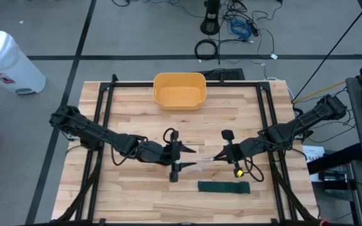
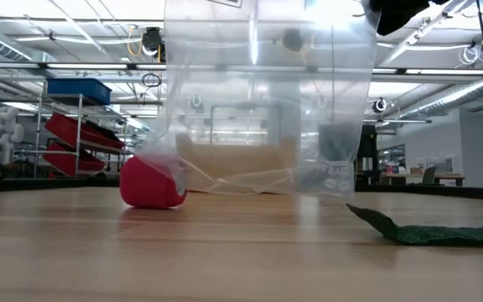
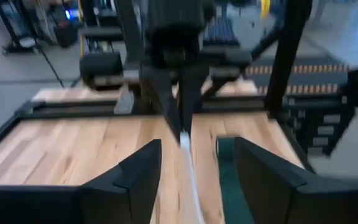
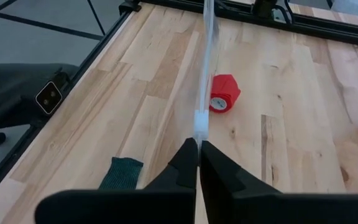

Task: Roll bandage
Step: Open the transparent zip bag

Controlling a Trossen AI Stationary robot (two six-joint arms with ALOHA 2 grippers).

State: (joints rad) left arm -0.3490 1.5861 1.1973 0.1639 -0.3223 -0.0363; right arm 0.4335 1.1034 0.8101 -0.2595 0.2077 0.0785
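A clear plastic bag (image 2: 258, 101) hangs upright over the middle of the table, and my right gripper (image 4: 197, 158) is shut on it. My left gripper (image 3: 197, 174) faces it from the table's left and is open. Its fingers stand on either side of the bag's top edge (image 3: 188, 165) without touching it. A red bandage roll (image 4: 224, 93) rests on the table beside the bag's lower end. A strip of dark green bandage (image 1: 224, 187) lies flat near the front edge, in front of my right gripper (image 1: 220, 157). My right gripper pinches the bag's top edge (image 4: 202, 124) between its two shut fingers, near the end toward the table's right. The fingers slant down from the right and lie along that edge. The bag hangs below the hold as a flat upright sheet (image 2: 250, 126).
A yellow bowl (image 1: 179, 90) stands at the table's far edge, in the middle. Black frame rails (image 1: 105, 113) run along the left and right sides of the wooden top. Bare wood shows at front left (image 1: 124, 194).
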